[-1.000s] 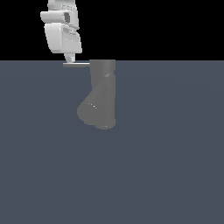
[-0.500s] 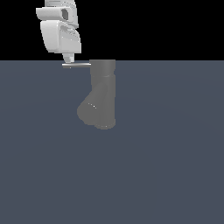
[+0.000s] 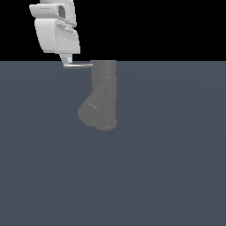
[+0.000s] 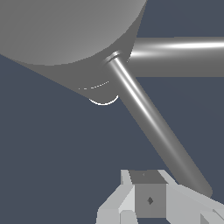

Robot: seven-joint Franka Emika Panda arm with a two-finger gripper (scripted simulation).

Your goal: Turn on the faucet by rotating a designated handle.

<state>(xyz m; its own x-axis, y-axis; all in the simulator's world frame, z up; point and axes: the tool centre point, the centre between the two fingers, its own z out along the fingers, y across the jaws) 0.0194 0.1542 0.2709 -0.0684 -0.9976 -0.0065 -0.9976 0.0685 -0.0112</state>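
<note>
Your biggest thing is the flat slate-blue tabletop, filling the lower part of the exterior view under a black background.

Next, the dull grey matte metal faucet, a thick upright cylinder with a stubby angled branch spout: it stands on the tabletop a bit toward the exterior view's left of centre, top level with the far edge of the tabletop. Spout branch angles down toward the exterior view's left. In the wrist view you see the cylinder close up, with the thick branch beside it.

Then your white boxy robot gripper comes down from the top of the exterior view, on the exterior view's left of the faucet, well above the tabletop. Its tip sits at the outer end of the handle, touching or just beside it; you can't tell which.

Smallest: the thin straight grey rod handle, sticking out level from the faucet's top toward the exterior view's left. In the wrist view the rod runs from the cylinder to just beside the pale grey finger blocks.

Jaws: you can't tell whether they are spread, pressed together or pinching the rod; the exterior view is too small, and the wrist view shows only part of the fingers.
</note>
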